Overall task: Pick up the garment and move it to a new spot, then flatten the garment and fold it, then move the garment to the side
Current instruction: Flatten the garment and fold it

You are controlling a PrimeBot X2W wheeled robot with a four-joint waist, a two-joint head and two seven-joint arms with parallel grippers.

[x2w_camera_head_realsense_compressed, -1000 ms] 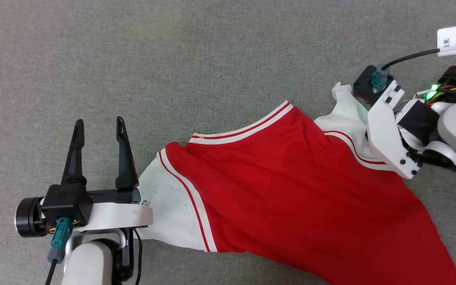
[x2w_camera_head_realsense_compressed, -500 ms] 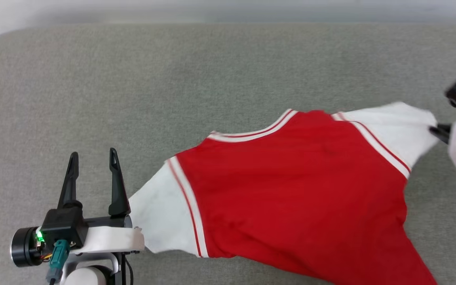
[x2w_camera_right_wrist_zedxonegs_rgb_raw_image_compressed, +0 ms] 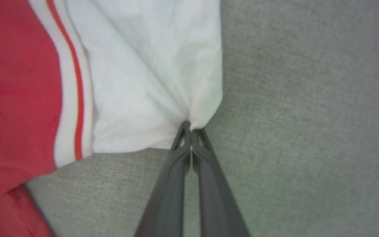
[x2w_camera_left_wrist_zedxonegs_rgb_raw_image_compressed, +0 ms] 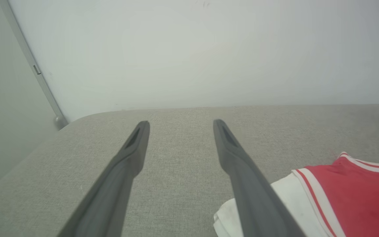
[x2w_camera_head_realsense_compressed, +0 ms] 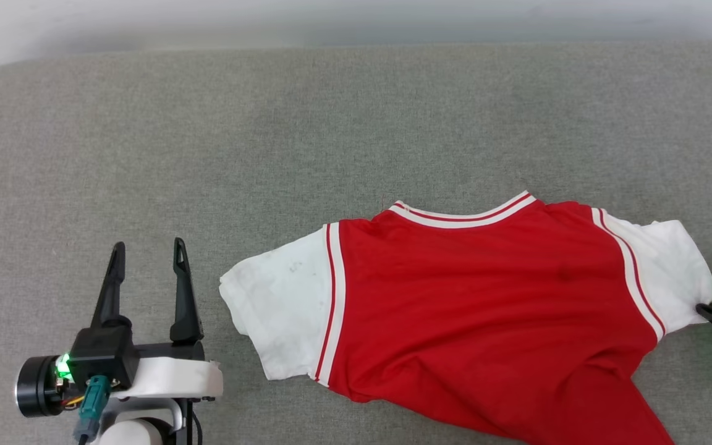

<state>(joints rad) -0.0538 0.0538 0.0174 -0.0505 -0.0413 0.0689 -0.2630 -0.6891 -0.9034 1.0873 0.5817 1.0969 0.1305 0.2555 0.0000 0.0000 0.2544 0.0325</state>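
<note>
With the right hand [x2w_camera_right_wrist_zedxonegs_rgb_raw_image_compressed: 191, 126] clamped on a sleeve corner of the red, white-sleeved jersey T-shirt [x2w_camera_head_realsense_compressed: 486, 296], pull low and outward while the wide-apart left hand [x2w_camera_head_realsense_compressed: 149, 244] hovers beside the opposite sleeve.

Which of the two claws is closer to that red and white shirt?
Right. On the shirt, the right claw pinches one white sleeve's edge; the left claw hangs open beside the other sleeve, not touching.
</note>
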